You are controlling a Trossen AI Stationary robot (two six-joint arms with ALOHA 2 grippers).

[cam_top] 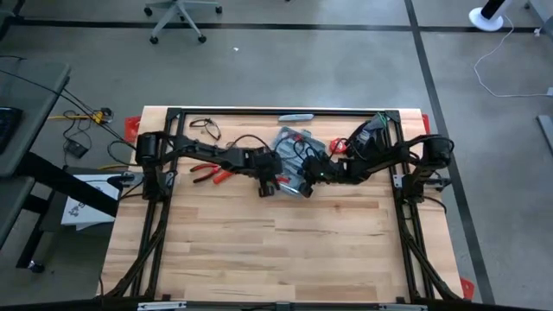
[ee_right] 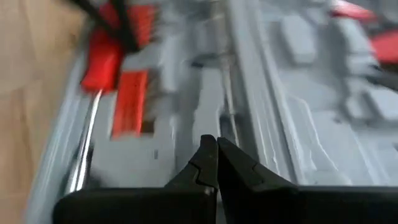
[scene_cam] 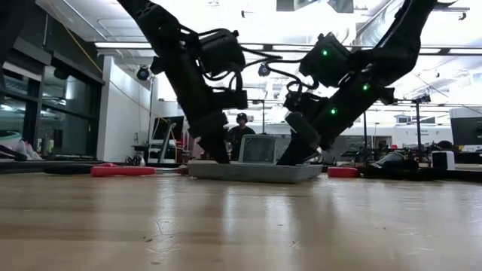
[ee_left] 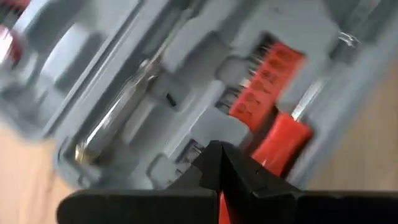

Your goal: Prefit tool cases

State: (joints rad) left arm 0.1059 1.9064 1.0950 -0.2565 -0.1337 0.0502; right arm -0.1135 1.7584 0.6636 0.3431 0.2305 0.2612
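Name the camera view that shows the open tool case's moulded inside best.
The left wrist view: the tool case fills it, with moulded recesses and red tool parts. The right wrist view shows it more blurred, the high view small and under both arms, the low view only edge-on.

1. The bench is pale wood in jointed planks, smooth with a soft sheen; in the low view its grain runs in streaks.
2. The tool case is blue-grey moulded plastic, matt, its recesses smooth-edged.
3. A screwdriver shaft in the case is bright, glossy metal.
4. The bit holder is red plastic, slightly satiny.
5. The left end effector and right end effector have black, matt, plastic-looking fingers.
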